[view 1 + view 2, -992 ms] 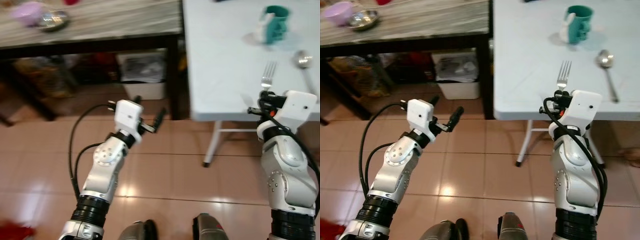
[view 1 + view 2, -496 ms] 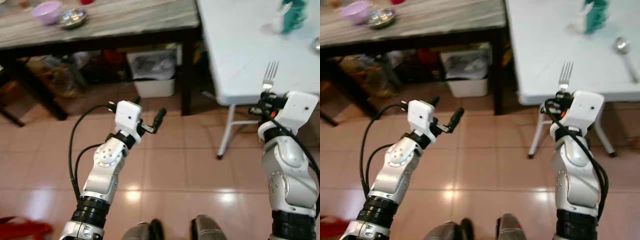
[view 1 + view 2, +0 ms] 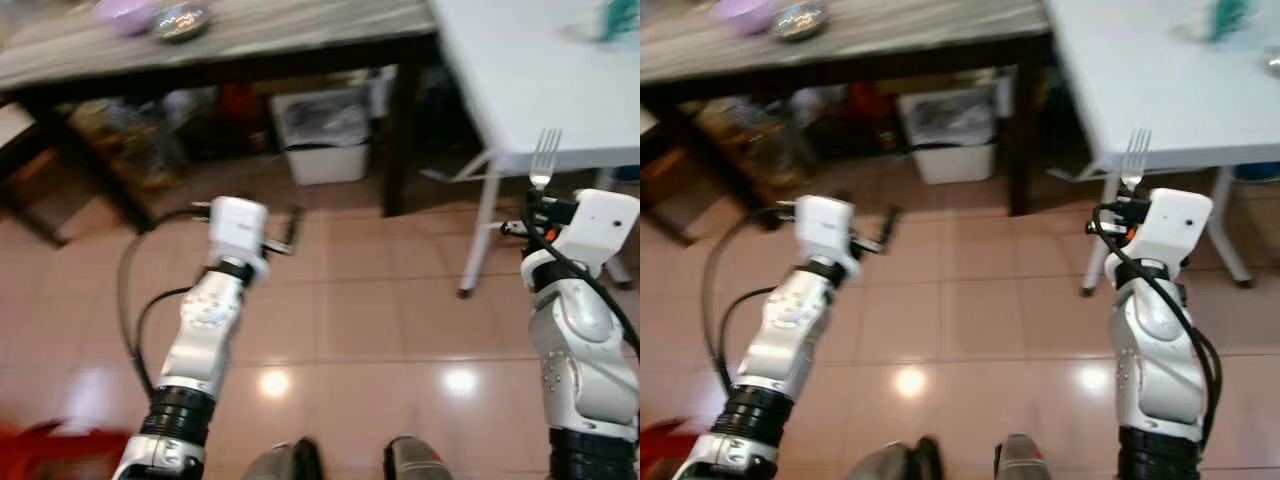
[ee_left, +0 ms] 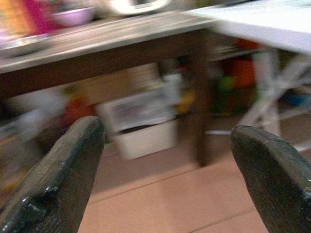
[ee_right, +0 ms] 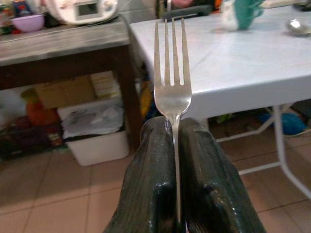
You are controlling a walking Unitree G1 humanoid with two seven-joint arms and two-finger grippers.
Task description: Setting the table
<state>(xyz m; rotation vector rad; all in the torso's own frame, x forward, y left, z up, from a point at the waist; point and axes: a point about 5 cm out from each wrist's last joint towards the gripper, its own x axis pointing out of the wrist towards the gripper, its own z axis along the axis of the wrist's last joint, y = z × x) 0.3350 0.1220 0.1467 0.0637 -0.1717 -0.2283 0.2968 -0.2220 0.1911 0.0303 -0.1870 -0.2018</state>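
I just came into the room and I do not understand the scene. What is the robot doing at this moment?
The robot stands on the tiled floor before a white table, as part of setting it. Its right end effector is shut on a fork, tines pointing up, not yet on the table. The left end effector is open and holds nothing. A teal mug and a spoon lie on the white table.

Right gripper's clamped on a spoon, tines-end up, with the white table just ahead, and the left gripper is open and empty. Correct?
Not quite: the right gripper is clamped on a fork, as its four tines in the right wrist view show. The rest holds: the white table is ahead, and the left gripper is open and empty.
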